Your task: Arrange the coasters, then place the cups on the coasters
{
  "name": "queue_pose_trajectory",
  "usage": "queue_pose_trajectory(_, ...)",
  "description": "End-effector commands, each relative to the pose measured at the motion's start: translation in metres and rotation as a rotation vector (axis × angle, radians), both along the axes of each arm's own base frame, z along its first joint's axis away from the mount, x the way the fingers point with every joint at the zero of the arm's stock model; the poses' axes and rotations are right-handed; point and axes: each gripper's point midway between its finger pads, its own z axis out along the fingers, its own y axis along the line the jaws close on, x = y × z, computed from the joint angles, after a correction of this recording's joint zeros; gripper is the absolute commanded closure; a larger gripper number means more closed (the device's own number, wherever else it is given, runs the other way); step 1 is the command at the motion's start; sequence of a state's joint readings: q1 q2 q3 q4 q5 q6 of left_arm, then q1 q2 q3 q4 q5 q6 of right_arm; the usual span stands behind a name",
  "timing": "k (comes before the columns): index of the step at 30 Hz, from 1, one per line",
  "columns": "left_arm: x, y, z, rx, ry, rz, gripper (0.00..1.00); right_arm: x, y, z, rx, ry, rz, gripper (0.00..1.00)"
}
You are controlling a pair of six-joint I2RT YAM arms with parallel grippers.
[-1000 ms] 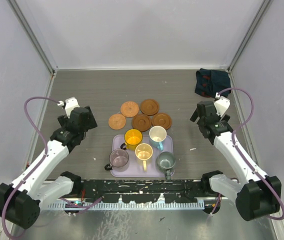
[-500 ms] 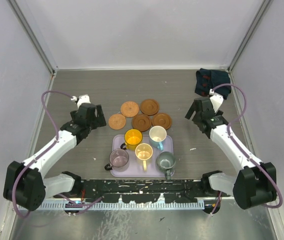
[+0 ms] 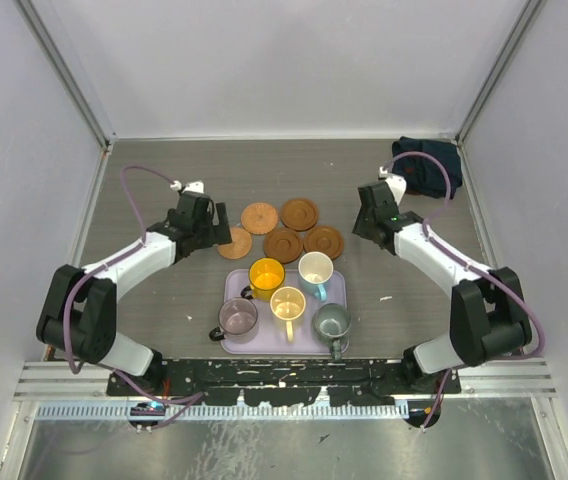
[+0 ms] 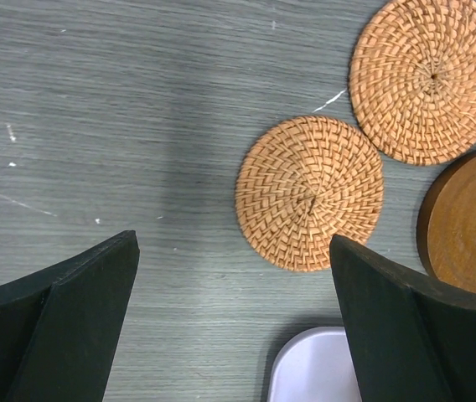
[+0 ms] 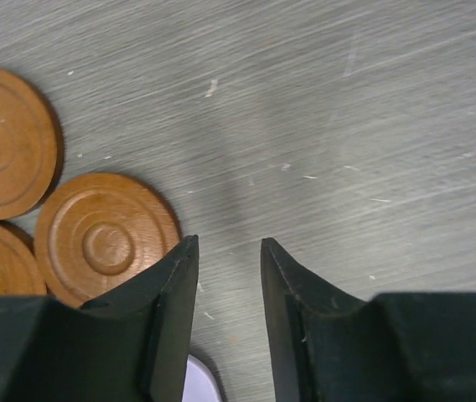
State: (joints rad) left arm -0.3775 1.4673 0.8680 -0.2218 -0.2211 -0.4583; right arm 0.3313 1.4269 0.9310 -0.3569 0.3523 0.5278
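Five coasters lie clustered behind the tray: two woven coasters [image 3: 234, 242] [image 3: 259, 217] and three wooden coasters [image 3: 299, 213] [image 3: 283, 245] [image 3: 324, 241]. Five cups stand on the tray: yellow [image 3: 266, 274], light blue [image 3: 316, 268], cream [image 3: 287, 302], purplish [image 3: 237, 316] and grey-green [image 3: 331, 321]. My left gripper [image 3: 216, 232] [image 4: 234, 251] is wide open, just short of the nearest woven coaster [image 4: 309, 193]. My right gripper [image 3: 362, 226] [image 5: 228, 243] hovers over bare table to the right of a wooden coaster [image 5: 104, 239]. Its jaws stand narrowly apart with nothing between them.
The lavender tray [image 3: 336, 290] sits at the near middle; its corner [image 4: 318, 368] shows between the left fingers. A dark cloth [image 3: 426, 165] lies at the back right. Grey walls enclose the table on three sides.
Both arms have swung inward and forward to the coaster cluster. The right jaws have narrowed from wide open to a small gap; the left jaws stayed wide.
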Motion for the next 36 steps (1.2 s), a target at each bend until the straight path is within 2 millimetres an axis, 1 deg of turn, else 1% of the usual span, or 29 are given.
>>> queue_pose_trajectory(1, 0.023, -0.021, 0.021, -0.067, -0.074, -0.053, 0.02, 0.024, 0.034, 0.014, 0.031, -0.058, 0.087, 0.67)
queue_pose_trajectory(3, 0.023, -0.023, 0.017, -0.073, -0.067, -0.060, 0.00, 0.027, 0.046, 0.008, 0.047, -0.043, 0.118, 0.73)
queue_pose_trajectory(5, 0.023, -0.025, 0.015, -0.077, -0.064, -0.066, 0.05, 0.028, 0.059, 0.003, 0.069, -0.036, 0.150, 0.77)
queue_pose_trajectory(6, 0.023, -0.026, 0.014, -0.077, -0.063, -0.070, 0.08, 0.028, 0.066, 0.000, 0.081, -0.029, 0.167, 0.78)
queue_pose_trajectory(7, 0.023, -0.027, 0.012, -0.076, -0.063, -0.072, 0.14, 0.028, 0.072, -0.003, 0.092, -0.023, 0.180, 0.78)
queue_pose_trajectory(9, 0.023, -0.029, 0.007, -0.079, -0.052, -0.081, 0.28, 0.026, 0.085, -0.009, 0.125, -0.006, 0.215, 0.79)
queue_pose_trajectory(12, 0.023, -0.034, -0.001, -0.091, -0.028, -0.093, 0.41, 0.024, 0.100, -0.019, 0.161, 0.022, 0.255, 0.80)
queue_pose_trajectory(13, 0.023, -0.035, -0.003, -0.095, -0.022, -0.098, 0.49, 0.023, 0.104, -0.021, 0.169, 0.028, 0.267, 0.80)
queue_pose_trajectory(16, 0.024, -0.040, -0.009, -0.111, -0.010, -0.108, 0.79, 0.022, 0.112, -0.027, 0.186, 0.042, 0.286, 0.81)
queue_pose_trajectory(18, 0.024, -0.046, -0.011, -0.127, -0.001, -0.126, 0.89, 0.022, 0.115, -0.030, 0.188, 0.049, 0.290, 0.82)
queue_pose_trajectory(20, 0.024, -0.052, -0.012, -0.147, 0.003, -0.147, 0.91, 0.022, 0.118, -0.032, 0.191, 0.054, 0.293, 0.82)
queue_pose_trajectory(23, 0.023, -0.062, -0.013, -0.175, 0.007, -0.182, 0.88, 0.022, 0.119, -0.037, 0.192, 0.064, 0.292, 0.82)
queue_pose_trajectory(26, 0.023, -0.067, -0.022, -0.184, 0.032, -0.193, 0.87, 0.021, 0.118, -0.043, 0.191, 0.079, 0.287, 0.82)
queue_pose_trajectory(31, 0.025, -0.071, -0.042, -0.192, 0.089, -0.183, 0.84, 0.017, 0.116, -0.053, 0.188, 0.105, 0.274, 0.82)
queue_pose_trajectory(36, 0.025, -0.071, -0.050, -0.186, 0.114, -0.168, 0.83, 0.015, 0.113, -0.057, 0.174, 0.114, 0.266, 0.82)
